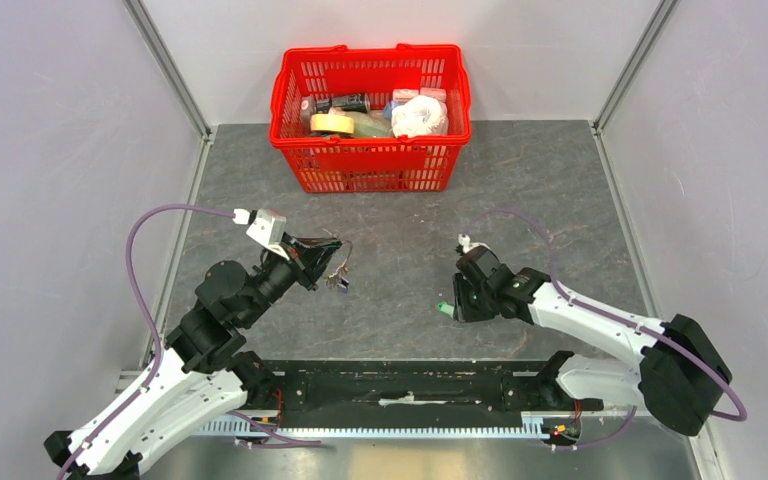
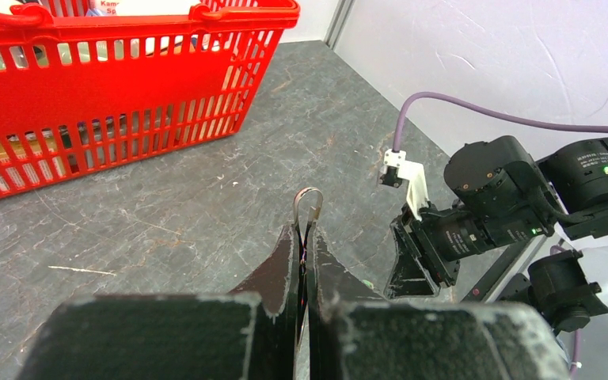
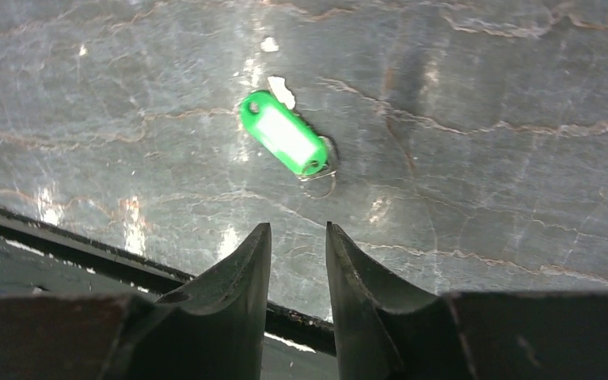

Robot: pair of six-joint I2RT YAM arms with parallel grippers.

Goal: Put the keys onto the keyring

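My left gripper (image 1: pixel 322 256) is shut on the keyring (image 1: pixel 337 268) and holds it above the table; small keys and a dark fob dangle under it. In the left wrist view the thin silvery wire loop (image 2: pixel 309 199) sticks out between the closed fingertips (image 2: pixel 289 249). A bluish speck hangs in the cluster; I cannot tell whether it is the blue key. The green key (image 3: pixel 283 134), a bright green plastic head with a small wire loop, lies flat on the table. It also shows in the top view (image 1: pixel 444 308). My right gripper (image 3: pixel 297 227) hovers just short of it, jaws slightly apart and empty.
A red basket (image 1: pixel 290 92) with tape and packets stands at the back centre, and also shows in the left wrist view (image 2: pixel 127 87). The black base rail (image 1: pixel 410 390) runs along the near table edge, close under my right gripper. Grey walls close in both sides.
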